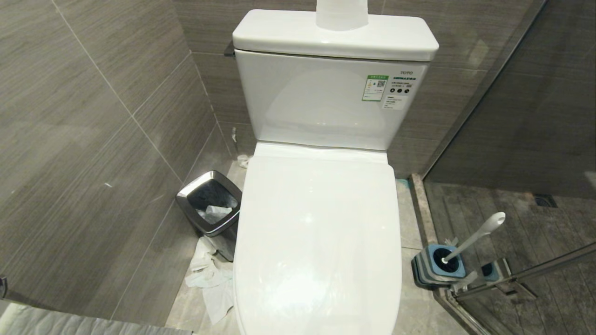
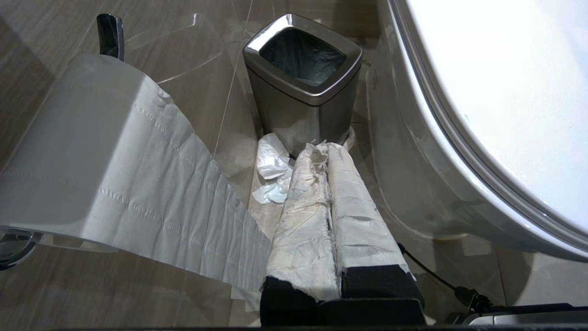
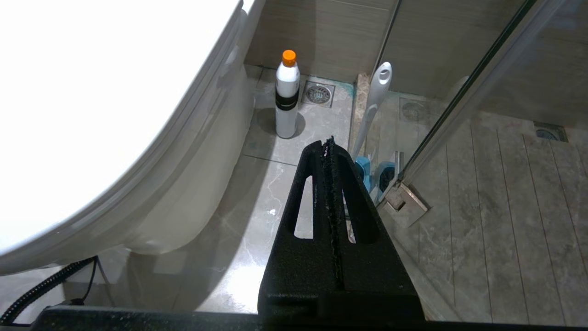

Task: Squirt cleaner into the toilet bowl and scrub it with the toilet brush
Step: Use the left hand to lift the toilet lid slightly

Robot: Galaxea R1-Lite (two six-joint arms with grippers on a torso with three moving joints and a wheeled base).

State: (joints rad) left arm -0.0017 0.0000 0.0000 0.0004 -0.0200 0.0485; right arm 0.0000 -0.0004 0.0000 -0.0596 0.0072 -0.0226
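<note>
toilet (image 1: 321,232) fills the middle of the head view, lid down flat over the bowl, tank behind it against the grey tiled wall. a roll of paper (image 1: 341,14) sits on top of the tank lid.

neither arm shows in the head view. left gripper (image 2: 324,149) hangs low on the toilet's left side, fingers (image 2: 303,207) pressed together, holding nothing; both are wrapped in white paper-like padding. just past its tip stands a chrome-rimmed bin (image 2: 303,78) with a dark liner, crumpled tissue (image 2: 271,165) on the floor at the bin's foot. a toilet roll (image 2: 82,151) on a wall holder hangs beside it with a long tail of paper trailing down.

right gripper (image 3: 330,142) hangs low on the toilet's right side, bare black fingers (image 3: 312,193) shut tight against each other, empty.

cleaner bottle (image 3: 287,94): upright on the floor tile, close beside the toilet base on the right, orange cap on, near a floor drain (image 3: 318,93). well clear of the right gripper.

brush (image 1: 475,237): standing in its blue and grey holder (image 1: 437,267) on the floor right of the toilet, handle leaning away toward the glass shower door (image 1: 521,274). holder sits just beside the door's lower hinge. nothing touches the brush or the bottle.
</note>
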